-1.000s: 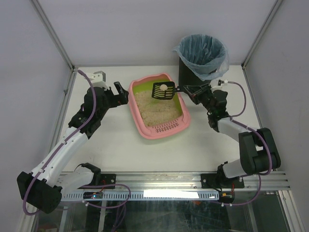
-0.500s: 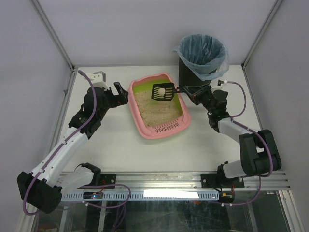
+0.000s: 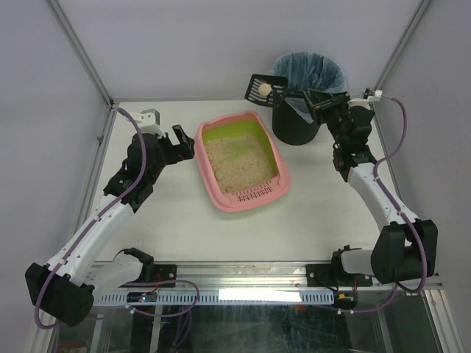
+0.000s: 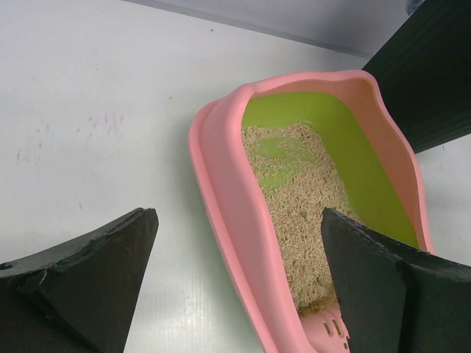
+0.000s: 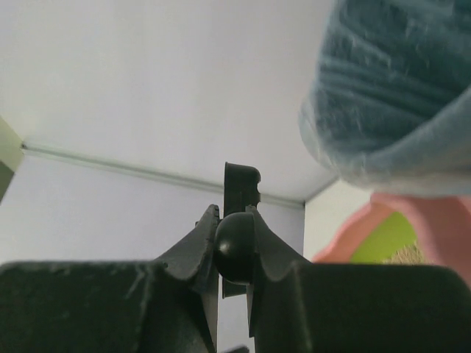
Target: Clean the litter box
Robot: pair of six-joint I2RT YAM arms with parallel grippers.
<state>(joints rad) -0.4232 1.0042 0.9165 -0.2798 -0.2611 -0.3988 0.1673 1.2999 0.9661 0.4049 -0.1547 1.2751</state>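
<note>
The pink litter box [image 3: 221, 195] with green lining and beige litter sits mid-table, grille end nearest me. In the left wrist view its pink rim [image 4: 228, 198] runs between my open fingers. My left gripper [image 3: 179, 140] is open and empty, just left of the box's far left corner. My right gripper [image 3: 309, 98] is raised beside the bin and shut on the handle of a black slotted scoop [image 3: 266, 88]. The scoop holds a pale lump [image 3: 261, 89] and hangs just left of the bin's rim. In the right wrist view the handle [image 5: 235, 246] is clamped between the fingers.
A black bin with a blue bag [image 3: 307, 82] stands at the back right, behind the litter box. It shows blurred in the right wrist view [image 5: 397, 95]. Grey enclosure walls and metal posts surround the table.
My right gripper lifted the scoop with the pale lump out of the litter box and carried it up and back to the bin's left rim. The left arm stayed put.
</note>
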